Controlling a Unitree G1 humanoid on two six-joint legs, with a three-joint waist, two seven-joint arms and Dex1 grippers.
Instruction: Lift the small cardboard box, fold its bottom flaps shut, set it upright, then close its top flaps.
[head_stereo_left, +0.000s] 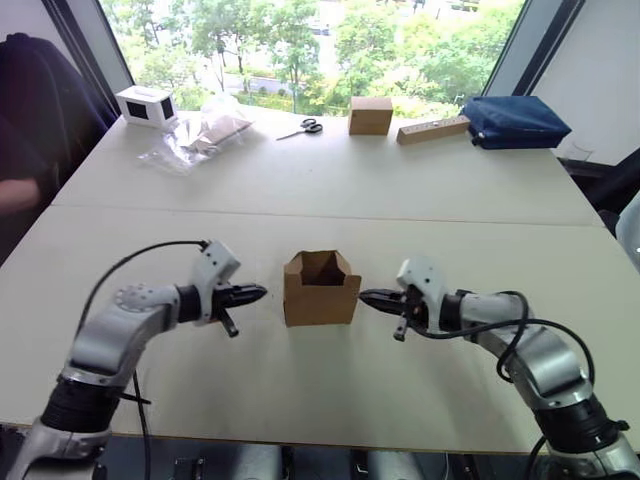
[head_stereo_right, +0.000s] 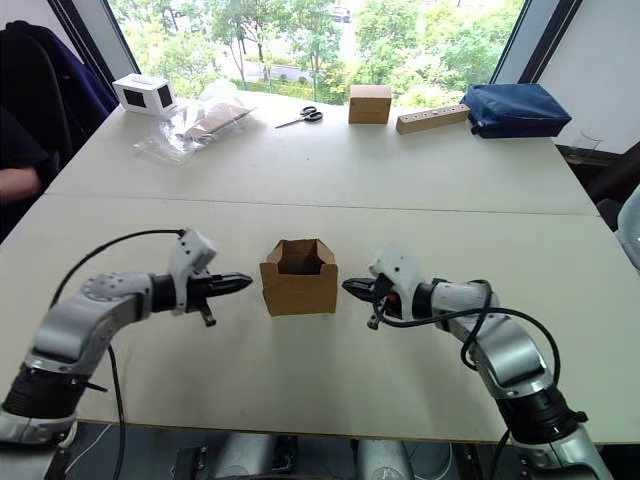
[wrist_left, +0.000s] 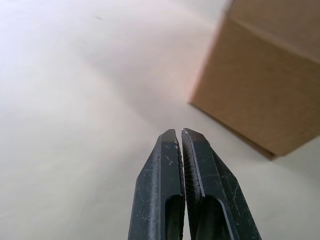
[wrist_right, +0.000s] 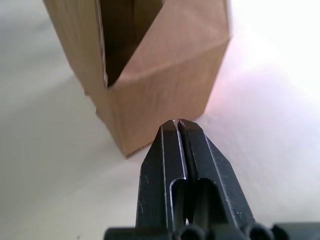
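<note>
Between the two tools, mid-surface (head_stereo_left: 300, 180), small cardboard box (head_stereo_left: 320, 298) stands upright, top flaps (head_stereo_left: 322, 266) open; left tool (head_stereo_left: 255, 293) and right tool (head_stereo_left: 367, 296) both pinched closed, empty, just beside its sides; likely light, thin-walled, crushable; press opposite walls.
</note>
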